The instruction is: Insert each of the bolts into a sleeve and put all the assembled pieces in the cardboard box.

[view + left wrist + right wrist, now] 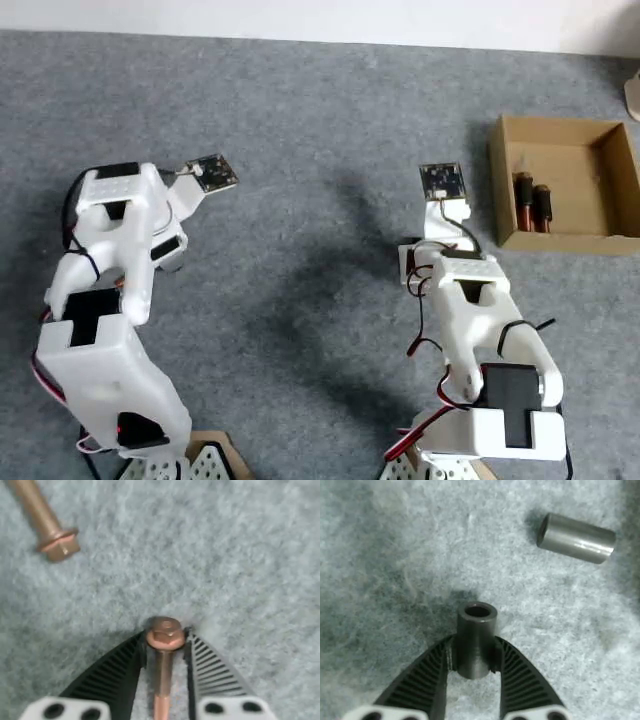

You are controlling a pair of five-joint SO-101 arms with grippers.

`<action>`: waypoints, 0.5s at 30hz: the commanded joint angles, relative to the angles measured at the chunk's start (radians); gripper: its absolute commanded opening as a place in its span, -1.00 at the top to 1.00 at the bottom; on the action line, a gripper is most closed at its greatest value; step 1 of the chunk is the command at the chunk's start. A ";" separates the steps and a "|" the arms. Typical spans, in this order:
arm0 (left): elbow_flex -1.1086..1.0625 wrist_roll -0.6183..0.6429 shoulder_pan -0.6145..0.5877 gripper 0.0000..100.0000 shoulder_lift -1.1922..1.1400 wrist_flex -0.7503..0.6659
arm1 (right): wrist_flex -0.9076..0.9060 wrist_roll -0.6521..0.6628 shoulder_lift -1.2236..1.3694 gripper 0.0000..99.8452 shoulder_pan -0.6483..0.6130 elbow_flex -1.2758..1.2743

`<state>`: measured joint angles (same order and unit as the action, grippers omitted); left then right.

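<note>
My left gripper [165, 642] is closing on a copper bolt [164, 655], its hex head poking out past the fingertips just above the grey felt. A second copper bolt [44, 524] lies loose on the felt farther off. My right gripper [474, 652] is shut on a dark sleeve [475, 639], open end facing outward. Another grey sleeve [576, 537] lies on its side on the felt beyond it. In the high view the cardboard box [510, 180] sits at the right with two assembled pieces [531, 202] inside. The left arm [130, 240] and right arm [465, 300] stand apart.
Grey felt [310, 200] covers the table between the arms. A pale wall edge runs along the back. The box lies just right of the right arm's wrist.
</note>
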<state>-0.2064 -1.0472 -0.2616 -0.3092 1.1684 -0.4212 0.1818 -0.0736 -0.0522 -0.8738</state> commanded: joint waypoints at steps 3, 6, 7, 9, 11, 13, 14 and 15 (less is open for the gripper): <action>0.041 -0.003 0.033 0.99 0.008 0.044 | 0.008 0.011 -0.015 0.99 -0.036 -0.012; 0.039 -0.002 0.027 0.99 0.008 0.080 | 0.008 0.011 -0.015 0.99 -0.036 -0.012; 0.039 0.006 0.025 0.99 0.010 0.092 | 0.008 0.011 -0.015 0.99 -0.036 -0.012; 0.039 0.069 0.021 0.99 0.019 0.087 | 0.008 0.011 -0.015 0.99 -0.036 -0.012; 0.039 0.141 0.018 0.99 0.024 0.069 | 0.008 0.011 -0.016 0.99 -0.036 -0.013; 0.036 0.186 0.018 0.99 0.050 0.064 | 0.010 0.011 -0.019 0.99 -0.036 -0.015; 0.030 0.204 0.019 0.99 0.074 0.064 | 0.010 0.011 -0.021 0.99 -0.036 -0.015; 0.016 0.226 0.025 0.99 0.105 0.064 | 0.012 0.011 -0.021 0.99 -0.036 -0.015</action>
<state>-0.2048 -0.8846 -0.2524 -0.3000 1.2375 -0.4150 0.1818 -0.0736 -0.0522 -0.8769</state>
